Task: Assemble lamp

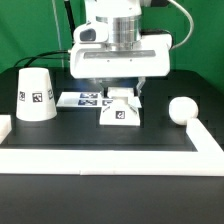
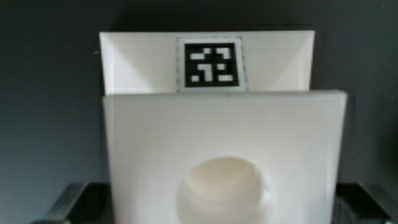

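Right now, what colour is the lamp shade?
The shade is white with a black-and-white square tag; clearest in the exterior view.

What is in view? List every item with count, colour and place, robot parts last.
shade: one, white with a black-and-white tag, standing at the exterior view's left.
base: one, white, tagged, mid-table under the arm.
bulb: one, white, at the exterior view's right.
marker board: one, white with black tags, flat between shade and base.
rail: one, white, along the table's near edge.
table: one, black.
backdrop: one, green, behind everything.
arm: one, white and grey, above the base; its jaws stand either side of the base, and hold it.
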`<action>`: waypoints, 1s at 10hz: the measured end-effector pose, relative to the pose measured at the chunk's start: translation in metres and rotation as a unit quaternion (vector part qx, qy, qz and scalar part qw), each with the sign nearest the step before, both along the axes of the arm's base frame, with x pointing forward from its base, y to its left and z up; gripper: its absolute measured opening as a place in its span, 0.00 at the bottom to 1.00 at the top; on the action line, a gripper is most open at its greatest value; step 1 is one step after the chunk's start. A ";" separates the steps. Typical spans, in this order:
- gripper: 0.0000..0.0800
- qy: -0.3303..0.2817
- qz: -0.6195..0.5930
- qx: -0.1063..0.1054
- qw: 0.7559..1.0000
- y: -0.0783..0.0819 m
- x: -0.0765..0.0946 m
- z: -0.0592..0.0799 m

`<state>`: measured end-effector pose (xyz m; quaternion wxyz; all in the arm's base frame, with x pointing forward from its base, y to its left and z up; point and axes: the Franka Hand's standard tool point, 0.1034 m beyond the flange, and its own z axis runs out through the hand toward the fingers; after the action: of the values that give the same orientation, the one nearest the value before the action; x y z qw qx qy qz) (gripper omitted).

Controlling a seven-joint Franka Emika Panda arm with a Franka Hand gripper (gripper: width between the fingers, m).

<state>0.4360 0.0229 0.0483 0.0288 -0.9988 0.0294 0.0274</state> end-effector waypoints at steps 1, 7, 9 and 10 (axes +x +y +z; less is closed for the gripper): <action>0.67 -0.006 0.002 0.001 1.000 0.003 0.011 0.000; 0.67 -0.042 0.015 0.007 0.999 0.022 0.076 0.001; 0.67 -0.053 0.022 0.009 0.998 0.034 0.095 0.001; 0.67 -0.059 0.026 0.011 0.998 0.040 0.105 0.001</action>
<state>0.5406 0.0632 0.0497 0.0405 -0.9987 0.0009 -0.0307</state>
